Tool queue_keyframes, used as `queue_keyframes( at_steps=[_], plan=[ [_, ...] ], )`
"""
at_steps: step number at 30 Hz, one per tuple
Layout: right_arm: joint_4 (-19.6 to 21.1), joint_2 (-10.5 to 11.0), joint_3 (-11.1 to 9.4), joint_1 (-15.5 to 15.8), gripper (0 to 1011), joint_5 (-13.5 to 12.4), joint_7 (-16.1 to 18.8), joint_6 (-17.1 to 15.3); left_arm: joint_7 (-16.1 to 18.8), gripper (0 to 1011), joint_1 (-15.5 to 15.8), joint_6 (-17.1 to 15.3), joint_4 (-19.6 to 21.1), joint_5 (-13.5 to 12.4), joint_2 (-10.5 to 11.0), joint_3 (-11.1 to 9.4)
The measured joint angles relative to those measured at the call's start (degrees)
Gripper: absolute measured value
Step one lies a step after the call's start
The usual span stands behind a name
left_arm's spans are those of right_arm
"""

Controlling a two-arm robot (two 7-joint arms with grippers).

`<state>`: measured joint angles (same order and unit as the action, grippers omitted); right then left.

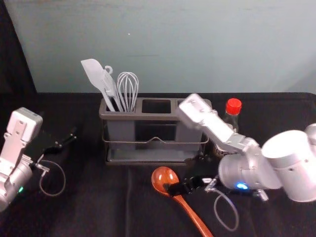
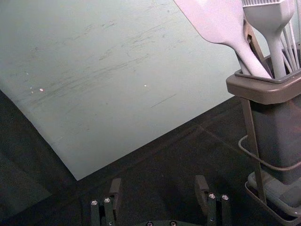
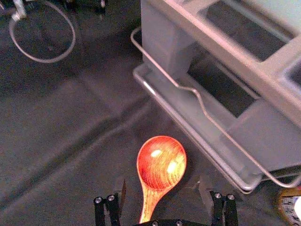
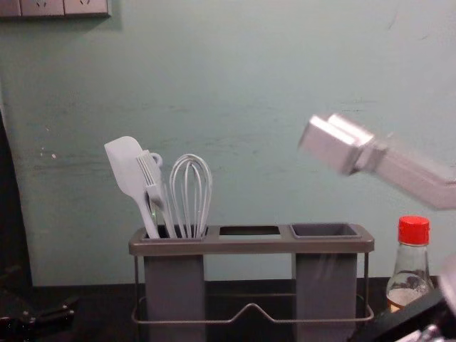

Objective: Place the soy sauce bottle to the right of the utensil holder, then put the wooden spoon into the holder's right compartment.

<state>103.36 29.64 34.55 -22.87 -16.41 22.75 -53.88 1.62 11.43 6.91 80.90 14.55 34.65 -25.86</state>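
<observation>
The utensil holder (image 1: 148, 117) stands mid-frame on the table (image 1: 98, 202) in the head view — spatula (image 1: 93, 73), brush (image 4: 152, 187) and whisk (image 1: 128, 91) in its left compartment, the whisk rightmost. Just right of the holder stands the soy sauce bottle (image 1: 231, 119). The wooden spoon (image 1: 164, 178) lies before the holder, its handle running toward the bottom edge.

Soft light washes the wall (image 1: 173, 44) I'm facing, while the dark tabletop (image 1: 98, 207) drinks it up. Twin glints brighten the wooden spoon (image 3: 160, 172). Toward three o'clock, chest view, the right arm (image 4: 410, 172) blurs.
</observation>
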Motion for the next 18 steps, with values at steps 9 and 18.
queue_keyframes(
  at_steps=[9,18],
  plan=[
    [-4.72,-4.29,3.86,-3.10,1002,3.32,-0.62,-4.28,0.00,1011,0.00,0.00,0.00,0.00,0.00,0.00],
    [-6.49,-6.14,4.71,-3.63,1002,5.12,-0.79,-5.34,0.00,1011,0.00,0.00,0.00,0.00,0.00,0.00]
  ],
)
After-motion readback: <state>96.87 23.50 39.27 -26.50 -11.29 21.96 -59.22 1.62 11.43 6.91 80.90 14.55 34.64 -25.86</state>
